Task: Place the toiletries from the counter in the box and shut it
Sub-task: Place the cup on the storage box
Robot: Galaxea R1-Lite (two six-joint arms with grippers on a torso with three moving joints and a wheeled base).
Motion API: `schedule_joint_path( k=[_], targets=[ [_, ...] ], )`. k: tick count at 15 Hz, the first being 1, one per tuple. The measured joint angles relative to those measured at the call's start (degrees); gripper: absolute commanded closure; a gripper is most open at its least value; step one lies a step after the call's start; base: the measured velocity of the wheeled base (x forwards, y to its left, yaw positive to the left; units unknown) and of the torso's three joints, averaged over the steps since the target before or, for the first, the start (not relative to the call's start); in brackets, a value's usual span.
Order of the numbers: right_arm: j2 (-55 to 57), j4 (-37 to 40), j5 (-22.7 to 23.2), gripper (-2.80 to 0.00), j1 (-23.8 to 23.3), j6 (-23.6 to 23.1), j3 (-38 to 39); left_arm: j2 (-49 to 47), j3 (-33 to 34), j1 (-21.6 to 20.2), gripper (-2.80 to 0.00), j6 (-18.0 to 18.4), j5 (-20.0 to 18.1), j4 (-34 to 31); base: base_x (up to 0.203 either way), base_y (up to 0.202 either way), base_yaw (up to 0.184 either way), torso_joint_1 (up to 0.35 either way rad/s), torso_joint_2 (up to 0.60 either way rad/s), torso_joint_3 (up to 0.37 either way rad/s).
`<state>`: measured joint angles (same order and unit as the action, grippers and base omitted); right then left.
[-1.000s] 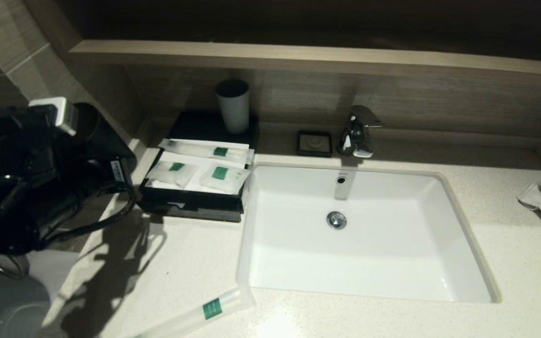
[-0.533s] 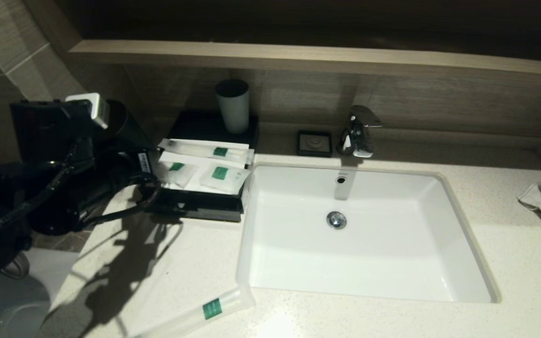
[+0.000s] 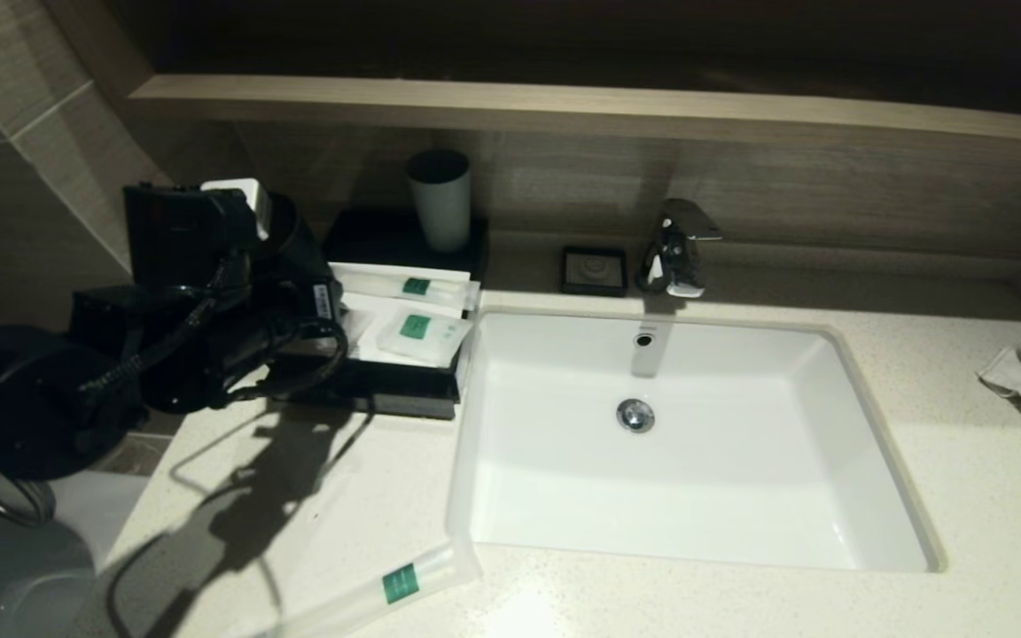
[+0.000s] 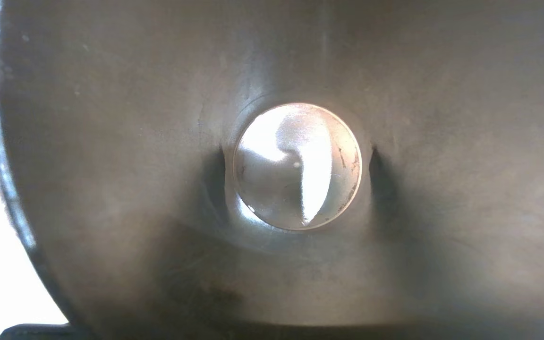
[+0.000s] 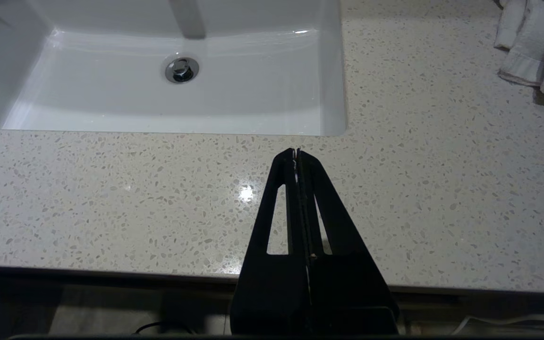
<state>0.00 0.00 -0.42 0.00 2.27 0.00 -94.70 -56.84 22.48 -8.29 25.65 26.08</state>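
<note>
Speckled tabletop with sink; left pincer at box far left, apparently gripping a tumbler; right pincer closed, near edge

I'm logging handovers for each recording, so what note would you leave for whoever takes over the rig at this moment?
Left gripper: holding a black cup in the air by the box's left end.
Right gripper: shut, empty, parked over the counter in front of the sink.
Done: one long packet and two pouches lie on the box's white panel.
Left: another long packet on the counter's near edge, then close the box.
</note>
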Motion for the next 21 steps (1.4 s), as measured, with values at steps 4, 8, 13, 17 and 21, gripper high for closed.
schedule_joint_path(
  k=[4,8,13,17,21],
  targets=[
    [0.0,0.0,0.0,0.00,0.0,0.0,0.0,-2.5,-4.7,0.6,0.00,0.1,0.0,-3.2,0.000,0.000,0.000,0.000,0.00,0.000],
    [0.0,0.0,0.0,0.00,0.0,0.0,0.0,-4.9,-6.6,0.8,0.00,0.3,0.0,-3.1,0.000,0.000,0.000,0.000,0.00,0.000],
    [0.0,0.0,0.0,0.00,0.0,0.0,0.0,-6.8,-8.6,0.9,0.00,0.3,0.0,-3.0,0.000,0.000,0.000,0.000,0.00,0.000],
    [0.0,0.0,0.0,0.00,0.0,0.0,0.0,-7.7,-9.9,0.9,0.00,0.4,0.1,-3.1,0.000,0.000,0.000,0.000,0.00,0.000],
    [0.0,0.0,0.0,0.00,0.0,0.0,0.0,-9.1,-11.4,0.9,0.00,0.4,0.1,-3.0,0.000,0.000,0.000,0.000,0.00,0.000]
  ],
)
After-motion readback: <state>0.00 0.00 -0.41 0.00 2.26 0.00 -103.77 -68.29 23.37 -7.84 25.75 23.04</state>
